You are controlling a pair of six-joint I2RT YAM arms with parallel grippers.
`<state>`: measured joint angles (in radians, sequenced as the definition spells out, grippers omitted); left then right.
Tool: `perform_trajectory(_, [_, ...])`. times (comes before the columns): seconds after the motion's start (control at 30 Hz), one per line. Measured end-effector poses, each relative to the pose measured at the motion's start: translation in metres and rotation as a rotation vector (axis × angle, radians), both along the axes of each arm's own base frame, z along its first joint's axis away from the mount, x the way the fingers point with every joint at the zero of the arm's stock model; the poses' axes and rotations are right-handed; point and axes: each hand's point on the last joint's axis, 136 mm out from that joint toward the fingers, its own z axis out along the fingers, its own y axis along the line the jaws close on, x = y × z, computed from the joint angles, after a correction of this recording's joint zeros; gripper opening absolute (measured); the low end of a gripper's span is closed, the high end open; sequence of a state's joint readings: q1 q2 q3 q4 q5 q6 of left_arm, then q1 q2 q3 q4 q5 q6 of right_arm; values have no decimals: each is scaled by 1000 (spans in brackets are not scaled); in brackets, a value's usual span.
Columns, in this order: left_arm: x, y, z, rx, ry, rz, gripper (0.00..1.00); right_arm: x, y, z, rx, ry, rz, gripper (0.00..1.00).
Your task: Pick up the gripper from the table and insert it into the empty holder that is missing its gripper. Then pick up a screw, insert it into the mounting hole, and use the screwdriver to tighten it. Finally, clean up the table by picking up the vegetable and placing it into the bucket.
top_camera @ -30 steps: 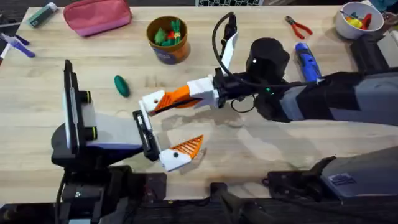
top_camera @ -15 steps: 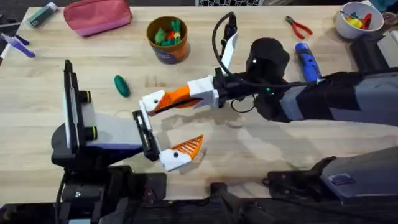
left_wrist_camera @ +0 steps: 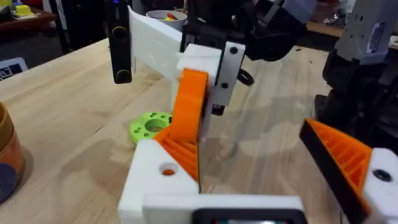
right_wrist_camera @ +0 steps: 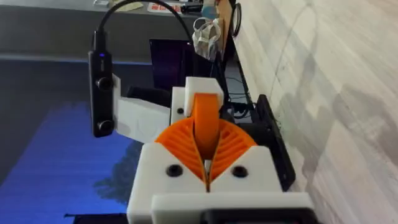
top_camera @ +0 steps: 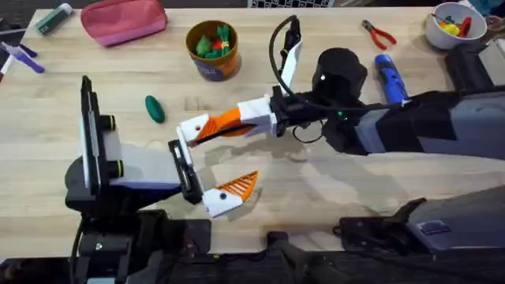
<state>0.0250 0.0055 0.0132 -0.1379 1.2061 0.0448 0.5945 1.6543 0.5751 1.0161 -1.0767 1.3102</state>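
The small orange gripper lies level above the table with my right gripper shut on it. Its far end sits in the white holder, which is one finger of my left gripper. In the left wrist view the orange gripper runs down into the holder, beside the mounting hole. The left gripper's other finger carries a ribbed orange tip, and its jaws stand wide open. The dark green vegetable lies left of the holder. The bucket and blue screwdriver stand farther back. The screw is out of view.
A green ring disc lies on the table under the right gripper. Red-handled pliers and a white bowl are at the back right, a pink pouch at the back left. The bucket holds green toys.
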Motion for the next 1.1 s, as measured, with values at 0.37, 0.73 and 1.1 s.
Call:
perform_trajectory(0.37, [0, 0, 0, 0, 0, 0, 985, 0, 0, 0, 0, 0, 0, 9])
perform_trajectory(0.73, [-1, -1, 0, 1, -4, -7, 987, 5, 1, -3, -13, 15, -32, 713])
perform_trajectory(1.1, [-1, -1, 0, 1, -4, -7, 986, 7, 1, -3, -15, 14, -47, 992])
